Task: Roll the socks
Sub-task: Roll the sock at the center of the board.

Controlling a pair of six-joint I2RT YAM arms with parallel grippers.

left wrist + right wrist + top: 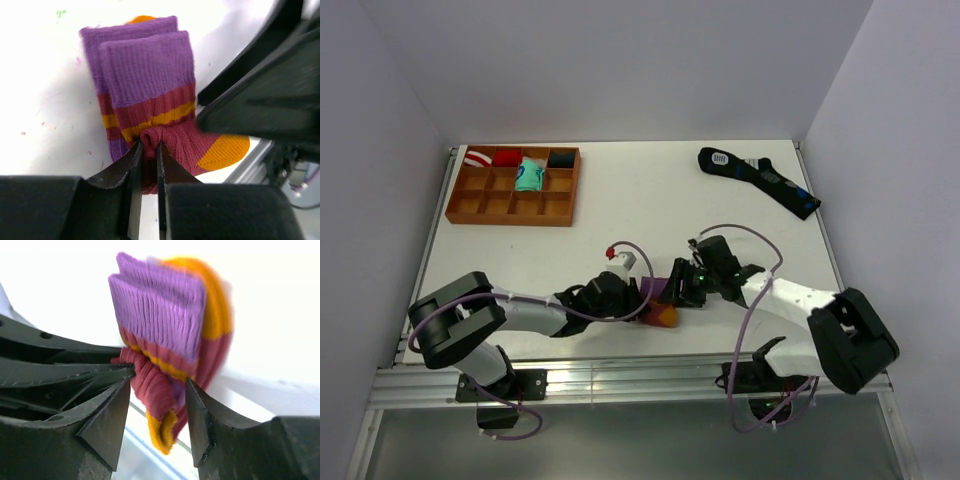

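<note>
Our left tool pinched a fold of the maroon knit socks with purple cuffs. Our right tool stood released, jaws straddling them.

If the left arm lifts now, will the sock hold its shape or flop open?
Probably floppy: the sock is soft ribbed knit, pinched by only one small fold in the left jaws. The folded layers look loose, so they may sag or unroll. Likely light.
</note>
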